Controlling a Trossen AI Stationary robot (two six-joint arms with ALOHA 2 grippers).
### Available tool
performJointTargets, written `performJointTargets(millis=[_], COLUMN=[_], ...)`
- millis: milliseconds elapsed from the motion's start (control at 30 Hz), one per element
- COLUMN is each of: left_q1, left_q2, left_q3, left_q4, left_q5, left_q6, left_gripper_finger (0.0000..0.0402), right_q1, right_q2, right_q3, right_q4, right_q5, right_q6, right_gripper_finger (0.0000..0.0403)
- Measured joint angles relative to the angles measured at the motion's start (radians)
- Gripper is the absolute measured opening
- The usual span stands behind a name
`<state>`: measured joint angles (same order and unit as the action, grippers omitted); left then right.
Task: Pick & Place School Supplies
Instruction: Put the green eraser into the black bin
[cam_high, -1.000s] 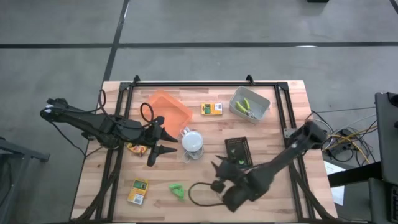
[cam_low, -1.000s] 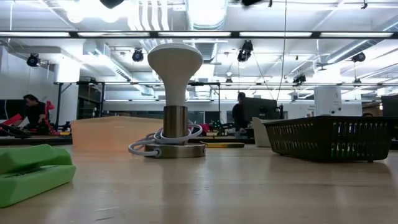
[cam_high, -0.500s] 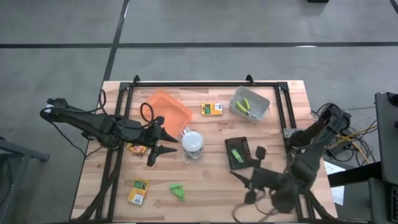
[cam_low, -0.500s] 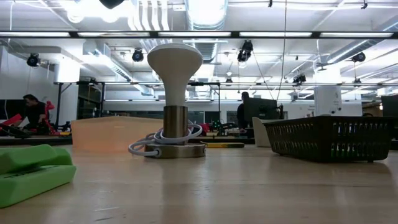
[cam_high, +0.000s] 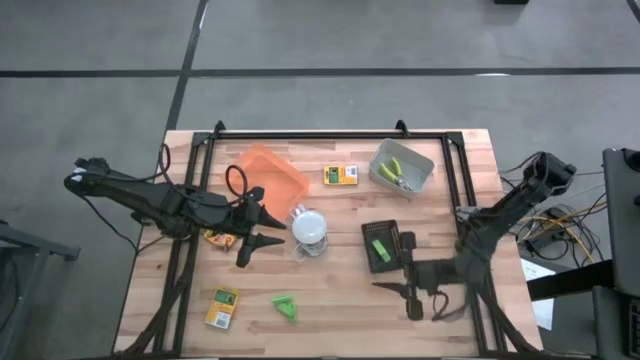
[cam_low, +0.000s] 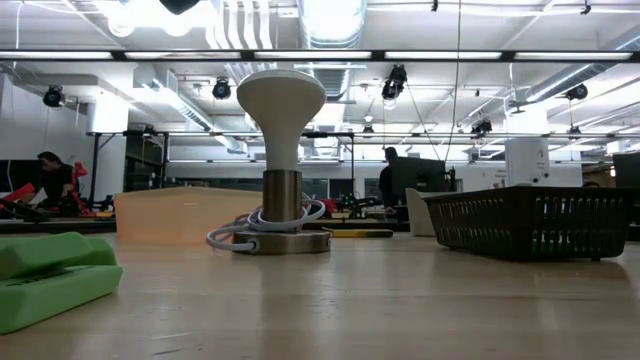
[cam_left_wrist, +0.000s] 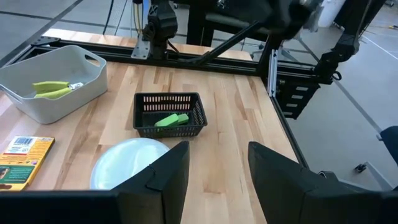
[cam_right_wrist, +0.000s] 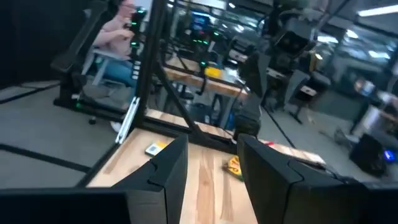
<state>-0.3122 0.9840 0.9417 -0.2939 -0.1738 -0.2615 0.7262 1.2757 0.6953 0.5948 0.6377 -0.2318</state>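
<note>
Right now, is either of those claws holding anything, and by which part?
No. The left gripper and the right gripper are both open with nothing between their fingers.

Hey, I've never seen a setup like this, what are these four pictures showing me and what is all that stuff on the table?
This is a robot with two dark jointed arms working at a wooden table. One picture looks straight down from above, one looks level across the tabletop, and two come from cameras on the arms' wrists.

From above, the left gripper hovers beside a white domed object on a metallic base; its fingers are open and hold nothing. The right gripper, also open and empty, is near the table's front right.

On the table lie an orange tray, a grey tray with yellow-green handled tools, a black mesh basket holding a green chunk, two yellow-and-green printed boxes, and another green chunk.
</note>
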Motion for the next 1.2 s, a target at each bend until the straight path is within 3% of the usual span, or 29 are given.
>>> performJointTargets(millis=[100,233,567,1033,1200], left_q1=[0.0,0.0,0.0,0.0,0.0], left_q2=[0.0,0.0,0.0,0.0,0.0], left_q3=[0.0,0.0,0.0,0.0,0.0], left_q4=[0.0,0.001,0.001,0.0,0.0], left_q5=[0.0,0.0,0.0,0.0,0.0], left_q6=[0.0,0.0,0.0,0.0,0.0], left_gripper_finger=[0.017,0.017,0.017,0.017,0.017], right_q1=[-0.058,-0.088,-0.111,-0.111,-0.112], right_q2=[0.007,0.049,0.189,0.231,0.231], right_q3=[-0.075,-0.116,-0.106,0.018,0.038], right_q4=[0.067,0.067,0.1,0.094,0.092], right_q5=[-0.085,-0.091,0.096,0.106,0.106], right_q6=[0.083,0.228,0.375,0.263,0.113], right_gripper_finger=[0.0137,0.0139,0.0173,0.0162,0.0152])
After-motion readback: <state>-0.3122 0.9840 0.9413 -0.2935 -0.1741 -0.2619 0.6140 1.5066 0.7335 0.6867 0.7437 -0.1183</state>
